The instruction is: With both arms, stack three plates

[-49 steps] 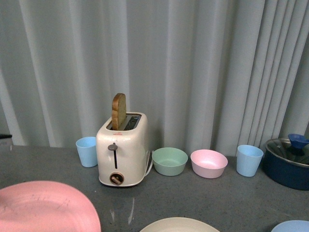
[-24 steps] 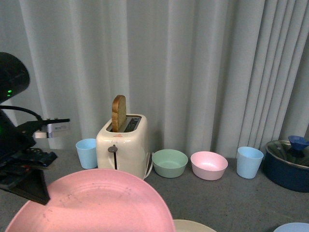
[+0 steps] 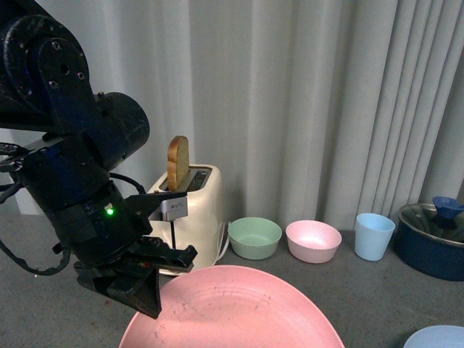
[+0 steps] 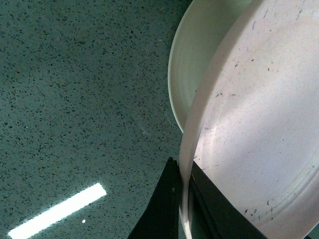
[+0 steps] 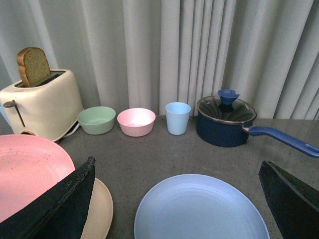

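Now the left arm (image 3: 80,167) fills more of the front view than before, and the pink plate (image 3: 239,312) has moved right, in front of the toaster (image 3: 194,210). Left pincer (image 4: 185,196) clamped on its rim. Toaster holds a bread slice (image 3: 177,163); green bowl (image 3: 254,238) right of it empty. Front view hides the cream plate (image 4: 199,59); left wrist view shows it under the pink one. Right pincer (image 5: 182,199) wide open, empty; blue plate (image 5: 199,211) between its fingers.

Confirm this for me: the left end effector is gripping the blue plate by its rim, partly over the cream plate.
Not right: the plate in the left end effector is the pink plate, not a blue one, as the front view shows. It is gripped by its rim, partly over the cream plate.
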`<state>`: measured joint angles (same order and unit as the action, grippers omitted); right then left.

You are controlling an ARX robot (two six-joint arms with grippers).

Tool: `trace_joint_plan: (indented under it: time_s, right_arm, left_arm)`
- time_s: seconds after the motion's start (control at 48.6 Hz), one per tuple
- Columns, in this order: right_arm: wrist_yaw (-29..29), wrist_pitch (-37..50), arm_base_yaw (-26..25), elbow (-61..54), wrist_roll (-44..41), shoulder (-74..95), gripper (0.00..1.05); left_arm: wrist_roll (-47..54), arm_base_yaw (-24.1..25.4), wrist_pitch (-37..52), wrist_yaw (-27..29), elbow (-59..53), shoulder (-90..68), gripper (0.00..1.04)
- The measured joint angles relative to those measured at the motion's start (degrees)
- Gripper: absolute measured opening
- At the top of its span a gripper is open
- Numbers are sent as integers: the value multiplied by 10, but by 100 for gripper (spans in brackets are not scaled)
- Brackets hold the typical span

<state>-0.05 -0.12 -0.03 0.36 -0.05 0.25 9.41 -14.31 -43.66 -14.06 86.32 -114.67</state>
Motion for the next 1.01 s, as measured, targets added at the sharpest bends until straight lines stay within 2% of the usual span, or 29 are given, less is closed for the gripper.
trace_joint_plan:
  time_s: [0.452, 1.007]
  right_arm:
    - [0, 0, 0, 0, 0, 0, 97]
    - [0, 0, 0, 0, 0, 0, 97]
  left_arm:
    - [-24, -31, 23, 27, 54, -72, 3]
    - [-22, -45, 52, 50, 53, -94, 3]
